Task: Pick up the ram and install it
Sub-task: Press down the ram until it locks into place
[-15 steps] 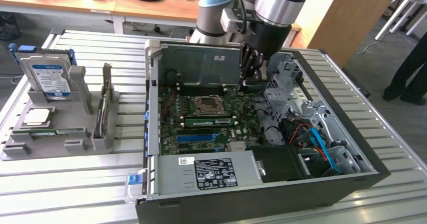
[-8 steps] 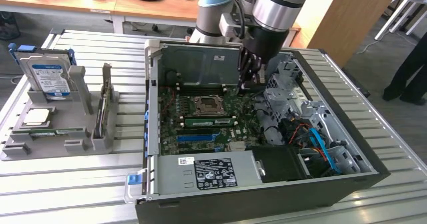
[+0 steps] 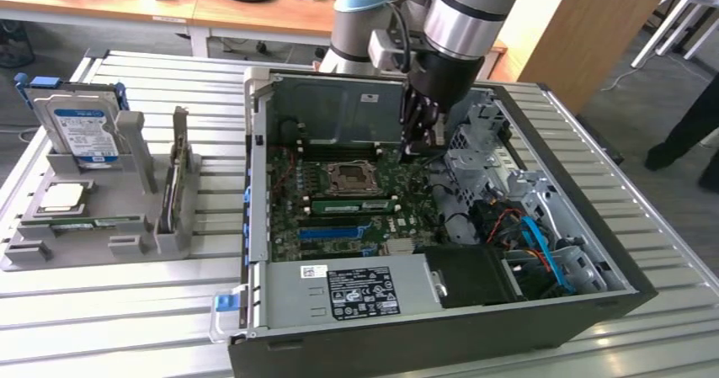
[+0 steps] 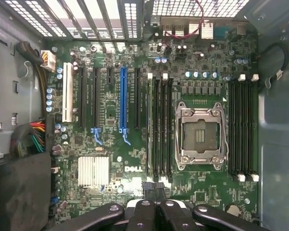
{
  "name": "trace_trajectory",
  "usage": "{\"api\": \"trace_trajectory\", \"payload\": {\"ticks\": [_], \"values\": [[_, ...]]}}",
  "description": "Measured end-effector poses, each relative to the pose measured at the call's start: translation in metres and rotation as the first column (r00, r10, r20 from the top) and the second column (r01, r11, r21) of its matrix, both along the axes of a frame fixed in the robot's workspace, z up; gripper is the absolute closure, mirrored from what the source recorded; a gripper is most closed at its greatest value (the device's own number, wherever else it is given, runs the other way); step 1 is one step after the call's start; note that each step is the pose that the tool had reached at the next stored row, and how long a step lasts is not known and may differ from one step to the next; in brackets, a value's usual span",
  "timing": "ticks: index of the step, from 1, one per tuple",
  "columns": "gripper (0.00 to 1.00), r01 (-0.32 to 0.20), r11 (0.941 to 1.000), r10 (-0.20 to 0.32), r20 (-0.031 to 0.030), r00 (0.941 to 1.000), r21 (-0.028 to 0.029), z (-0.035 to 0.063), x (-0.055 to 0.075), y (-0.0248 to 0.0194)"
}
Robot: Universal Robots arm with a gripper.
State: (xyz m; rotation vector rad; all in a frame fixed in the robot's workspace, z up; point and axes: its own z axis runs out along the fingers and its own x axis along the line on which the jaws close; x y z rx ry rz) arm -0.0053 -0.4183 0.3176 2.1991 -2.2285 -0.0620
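Note:
The ram (image 3: 354,203) is a narrow green stick seated on edge in a memory slot beside the CPU socket (image 3: 348,176), inside the open computer case. In the wrist view the ram (image 4: 151,127) stands in the slot of that bank farthest from the socket (image 4: 201,134). My gripper (image 3: 417,151) hangs inside the case over the motherboard, a little to the exterior view's right of the socket and apart from the ram. Its black fingertips (image 4: 147,188) are pressed together, so the gripper (image 4: 153,188) is shut with nothing between them.
A grey holder (image 3: 79,247) at the exterior view's left carries a hard drive (image 3: 77,130), an upright dark expansion card (image 3: 174,176) and a processor chip (image 3: 62,197). The power supply (image 3: 348,290) and blue cables (image 3: 540,247) crowd the case's near side. A person's leg (image 3: 685,125) is at the right edge.

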Motion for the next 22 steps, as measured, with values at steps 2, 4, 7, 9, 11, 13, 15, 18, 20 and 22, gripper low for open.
{"api": "trace_trajectory", "payload": {"ticks": [2,4,7,9,11,13,15,18,20,22], "values": [[0.89,0.000,1.0000,0.000,0.0000,1.0000,0.0000,-0.0012,0.000,0.0000],[0.89,0.000,1.0000,0.000,0.0000,1.0000,0.0001,-0.0024,0.000,0.0000],[0.89,0.000,1.0000,0.000,0.0000,1.0000,0.0001,-0.0045,0.000,0.0000],[0.89,0.000,1.0000,0.000,0.0000,1.0000,0.0001,-0.0061,0.000,0.0000],[0.89,0.000,1.0000,0.000,0.0000,1.0000,0.0001,-0.0077,0.000,0.0000],[0.89,0.000,1.0000,0.000,0.0000,1.0000,0.0001,-0.0092,0.000,0.0000],[0.89,0.000,1.0000,0.000,0.0000,1.0000,0.0002,-0.0107,0.000,0.0000],[0.89,0.000,1.0000,0.000,0.0000,1.0000,0.0001,-0.0129,0.000,0.0000],[0.89,0.000,1.0000,0.000,0.0000,1.0000,0.0000,-0.0147,0.000,0.0000],[0.89,0.000,1.0000,0.000,0.0000,1.0000,0.0000,-0.0165,0.000,0.0000]]}}
